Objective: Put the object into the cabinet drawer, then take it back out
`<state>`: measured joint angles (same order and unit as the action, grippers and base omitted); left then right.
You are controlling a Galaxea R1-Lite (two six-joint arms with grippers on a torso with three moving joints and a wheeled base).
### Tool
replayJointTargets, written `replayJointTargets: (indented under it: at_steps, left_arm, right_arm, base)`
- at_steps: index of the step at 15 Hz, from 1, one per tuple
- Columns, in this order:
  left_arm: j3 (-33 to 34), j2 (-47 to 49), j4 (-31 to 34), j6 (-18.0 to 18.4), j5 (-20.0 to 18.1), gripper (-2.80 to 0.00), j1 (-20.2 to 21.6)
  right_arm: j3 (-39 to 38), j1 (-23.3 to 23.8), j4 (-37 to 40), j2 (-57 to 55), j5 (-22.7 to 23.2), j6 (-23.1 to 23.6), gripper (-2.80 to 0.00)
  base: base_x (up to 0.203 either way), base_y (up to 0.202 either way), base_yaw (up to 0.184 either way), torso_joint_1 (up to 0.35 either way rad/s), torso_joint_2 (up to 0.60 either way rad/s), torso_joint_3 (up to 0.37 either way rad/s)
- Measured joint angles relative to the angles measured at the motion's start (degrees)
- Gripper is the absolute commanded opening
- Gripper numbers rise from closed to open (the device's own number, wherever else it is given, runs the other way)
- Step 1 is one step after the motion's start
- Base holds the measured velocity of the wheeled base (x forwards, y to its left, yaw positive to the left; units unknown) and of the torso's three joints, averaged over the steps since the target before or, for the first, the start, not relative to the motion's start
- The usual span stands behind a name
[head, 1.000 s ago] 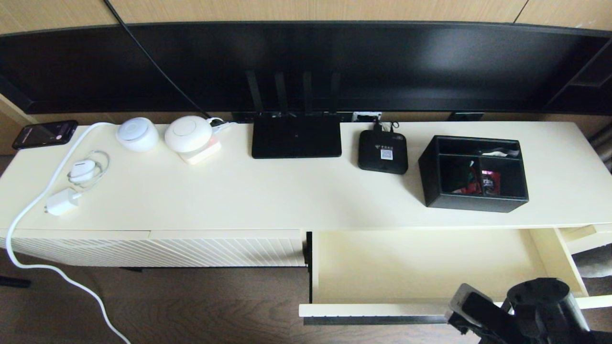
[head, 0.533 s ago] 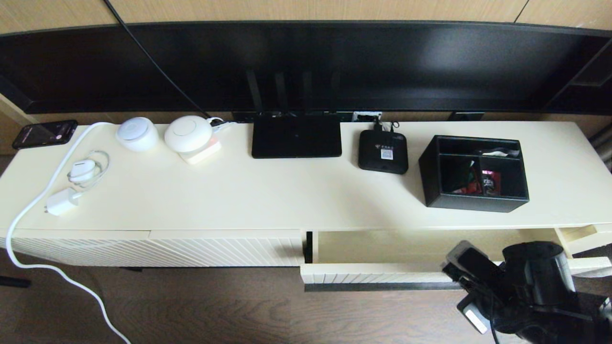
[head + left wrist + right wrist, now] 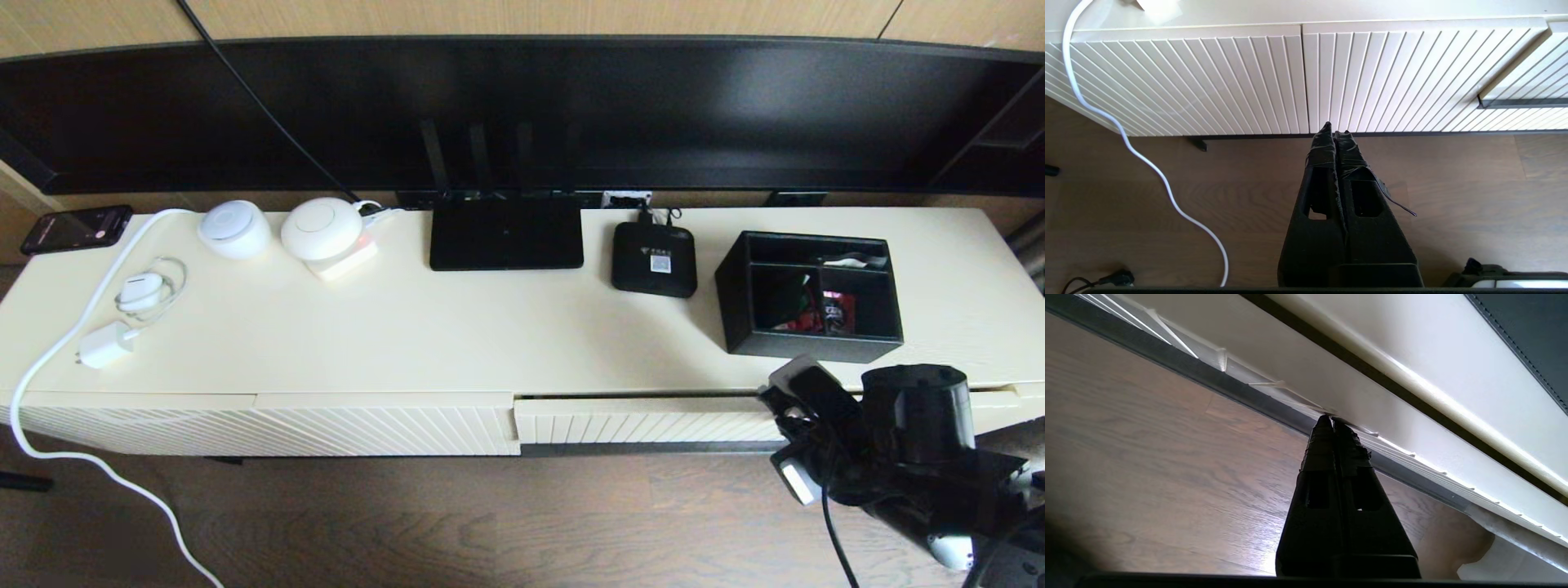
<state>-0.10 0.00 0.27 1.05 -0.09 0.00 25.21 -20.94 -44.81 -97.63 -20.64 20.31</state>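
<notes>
The object, a black divided box with red packets inside, stands on the cabinet top at the right. Just below it, the cabinet drawer is nearly pushed in, its ribbed front still sticking out past the neighbouring panel. My right gripper is shut and empty, its tips against the upper edge of the drawer front above the dark handle strip. The right arm shows in the head view in front of the drawer's right end. My left gripper is shut and empty, over the floor before the closed ribbed panels left of the drawer.
On the cabinet top stand a small black box, a router, two white round devices, a charger and a phone. A white cable trails to the wooden floor. A small panel at the far right sticks out slightly.
The drawer has gone from wide open to nearly pushed in. My right arm moved toward the cabinet with it. The black box stayed on top.
</notes>
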Motion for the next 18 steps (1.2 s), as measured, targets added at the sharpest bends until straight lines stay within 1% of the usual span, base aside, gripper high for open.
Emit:
replayJointTargets:
  at_steps: [3, 6, 8, 9, 11, 13, 16, 18]
  left_arm:
    - [0.0, 0.0, 0.0, 0.0, 0.0, -2.80, 0.0]
    - [0.0, 0.0, 0.0, 0.0, 0.0, -2.80, 0.0]
    - [0.0, 0.0, 0.0, 0.0, 0.0, -2.80, 0.0]
    - [0.0, 0.0, 0.0, 0.0, 0.0, -2.80, 0.0]
    - [0.0, 0.0, 0.0, 0.0, 0.0, -2.80, 0.0]
    - [0.0, 0.0, 0.0, 0.0, 0.0, -2.80, 0.0]
    - [0.0, 0.0, 0.0, 0.0, 0.0, -2.80, 0.0]
    - [0.0, 0.0, 0.0, 0.0, 0.0, -2.80, 0.0]
  right_arm:
    - [0.2, 0.6, -0.6, -0.6, 0.0, -0.1, -2.80]
    - [0.2, 0.8, -3.7, -1.2, 0.0, -0.3, -2.80]
    - [-0.9, 0.8, -4.2, -0.2, 0.0, 0.8, -2.80]
    - [-1.7, 0.9, -3.8, 1.1, -0.1, 2.4, -2.80]
    - [-4.0, 0.9, -0.7, 4.8, -0.2, 5.4, -2.80]
    - [-5.1, 0.9, 3.7, 10.1, -0.2, 7.2, -2.80]
    - [-5.4, 2.0, 12.8, 19.8, -0.1, 7.6, -2.80]
    - [-5.6, 4.2, 20.2, 27.8, 0.0, 7.5, -2.80]
  base:
    - [0.000, 0.000, 0.000, 0.000, 0.00, 0.000]
    - [0.000, 0.000, 0.000, 0.000, 0.00, 0.000]
    - [0.000, 0.000, 0.000, 0.000, 0.00, 0.000]
    - [0.000, 0.000, 0.000, 0.000, 0.00, 0.000]
    - [0.000, 0.000, 0.000, 0.000, 0.00, 0.000]
    - [0.000, 0.000, 0.000, 0.000, 0.00, 0.000]
    - [0.000, 0.000, 0.000, 0.000, 0.00, 0.000]
    - [0.000, 0.000, 0.000, 0.000, 0.00, 0.000]
